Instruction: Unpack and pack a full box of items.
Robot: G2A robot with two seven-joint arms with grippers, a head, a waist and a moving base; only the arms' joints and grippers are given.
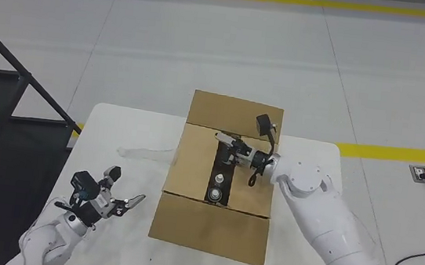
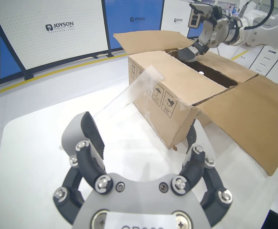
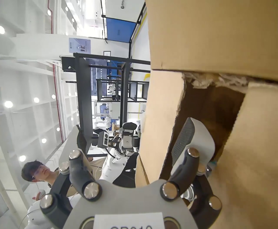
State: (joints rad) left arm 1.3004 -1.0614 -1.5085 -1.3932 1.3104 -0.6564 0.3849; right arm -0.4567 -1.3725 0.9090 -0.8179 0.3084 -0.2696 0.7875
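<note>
We see a pale grey floor [image 1: 206, 53] crossed by yellow lines [image 1: 399, 153], a floor socket [image 1: 419, 173] just beside one. Beyond the white table [image 1: 134, 131] we make out white perforated panels [image 2: 54, 47], blue panels [image 2: 132, 34], black metal frames [image 3: 80, 97] and a white ceiling [image 3: 28, 91] dotted with round lights [image 3: 8, 104]

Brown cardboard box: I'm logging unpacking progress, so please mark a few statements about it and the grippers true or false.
1. The brown cardboard box stands with its top flaps open. True.
2. The left gripper holds an item. False: it is open and empty, above the white table beside the box.
3. The right gripper has one finger inside the box's opening. True.
4. The box holds nothing. False: small round-topped items show inside.
</note>
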